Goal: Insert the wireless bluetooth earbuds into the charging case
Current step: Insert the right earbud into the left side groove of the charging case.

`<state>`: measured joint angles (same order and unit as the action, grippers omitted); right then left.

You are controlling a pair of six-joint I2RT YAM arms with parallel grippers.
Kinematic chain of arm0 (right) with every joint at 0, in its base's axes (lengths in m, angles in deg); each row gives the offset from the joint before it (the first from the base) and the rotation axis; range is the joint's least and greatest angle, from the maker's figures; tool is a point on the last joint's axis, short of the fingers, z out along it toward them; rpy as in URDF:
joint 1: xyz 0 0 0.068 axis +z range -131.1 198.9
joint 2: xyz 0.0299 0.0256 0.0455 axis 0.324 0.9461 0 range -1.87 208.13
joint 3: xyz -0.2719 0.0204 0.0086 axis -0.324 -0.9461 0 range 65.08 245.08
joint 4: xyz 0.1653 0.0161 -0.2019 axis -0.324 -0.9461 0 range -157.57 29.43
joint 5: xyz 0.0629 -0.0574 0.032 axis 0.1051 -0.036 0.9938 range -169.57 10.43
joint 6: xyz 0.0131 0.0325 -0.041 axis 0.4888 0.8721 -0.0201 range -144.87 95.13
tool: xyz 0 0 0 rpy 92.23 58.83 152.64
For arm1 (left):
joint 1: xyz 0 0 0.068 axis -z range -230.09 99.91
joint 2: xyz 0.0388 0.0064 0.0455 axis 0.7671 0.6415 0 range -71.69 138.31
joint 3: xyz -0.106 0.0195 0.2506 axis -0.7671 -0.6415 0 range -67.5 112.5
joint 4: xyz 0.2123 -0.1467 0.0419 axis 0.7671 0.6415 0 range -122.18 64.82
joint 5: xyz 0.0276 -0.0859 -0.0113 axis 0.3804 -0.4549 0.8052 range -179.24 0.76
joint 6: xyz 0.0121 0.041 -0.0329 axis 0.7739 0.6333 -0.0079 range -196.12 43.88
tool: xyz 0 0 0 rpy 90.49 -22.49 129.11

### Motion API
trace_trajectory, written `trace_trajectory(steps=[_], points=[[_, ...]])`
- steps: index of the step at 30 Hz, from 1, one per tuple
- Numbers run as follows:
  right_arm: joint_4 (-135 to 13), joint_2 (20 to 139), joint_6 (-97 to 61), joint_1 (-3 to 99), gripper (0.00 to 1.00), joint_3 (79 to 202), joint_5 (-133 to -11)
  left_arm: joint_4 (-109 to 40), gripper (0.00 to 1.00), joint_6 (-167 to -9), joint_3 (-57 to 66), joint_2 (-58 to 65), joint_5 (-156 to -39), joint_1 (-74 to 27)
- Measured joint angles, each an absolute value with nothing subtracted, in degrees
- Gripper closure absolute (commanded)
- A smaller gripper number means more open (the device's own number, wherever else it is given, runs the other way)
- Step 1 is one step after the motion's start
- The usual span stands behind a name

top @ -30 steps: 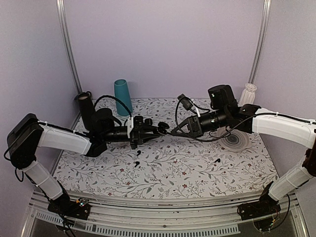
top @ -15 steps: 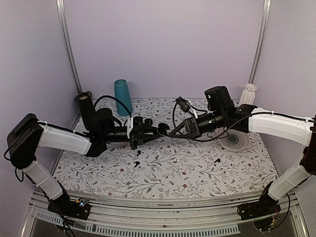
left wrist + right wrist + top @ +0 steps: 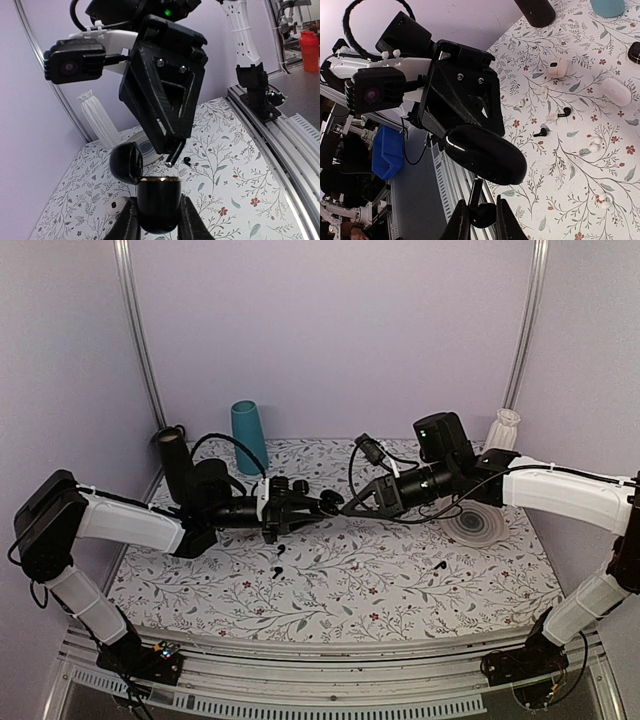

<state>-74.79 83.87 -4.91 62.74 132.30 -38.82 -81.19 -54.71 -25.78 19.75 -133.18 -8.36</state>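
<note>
The two arms meet in mid-air above the table (image 3: 380, 580), and the arrangement reads as one holding the target while the other delivers. The left gripper (image 3: 158, 201) is pressed together on the body of the case (image 3: 159, 192), clamping its sides and holding it well off the table with the mouth turned towards the other arm. The lid (image 3: 125, 162) hangs swung aside, so the opening is clear to approach. Raising the case probably gives the right arm a steady, open target rather than one that could slide on the patterned cloth. The right gripper (image 3: 480, 205) points its narrow tips at that opening from just beside it. Its fingers are nearly together and pinch a small black thing with a short stem, which looks like an earbud (image 3: 482, 215). From the left wrist view its tip sits just above the rim, near it but seemingly not yet inside; whether it touches cannot be told. Loose earbuds (image 3: 279, 549) lie on the table below the grippers, another well off to the right, so at least part of the job appears to remain. White cases (image 3: 615, 90) rest farther back, apart from the action.
</note>
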Motion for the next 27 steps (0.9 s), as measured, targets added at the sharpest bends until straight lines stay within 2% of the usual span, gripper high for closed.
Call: trace_trajectory(steps=[27], points=[[-77.98,84.87,-4.53,62.74,0.96,135.32,-37.40,-85.52,1.00,-57.75,-25.98,20.69,-133.38,-8.36]])
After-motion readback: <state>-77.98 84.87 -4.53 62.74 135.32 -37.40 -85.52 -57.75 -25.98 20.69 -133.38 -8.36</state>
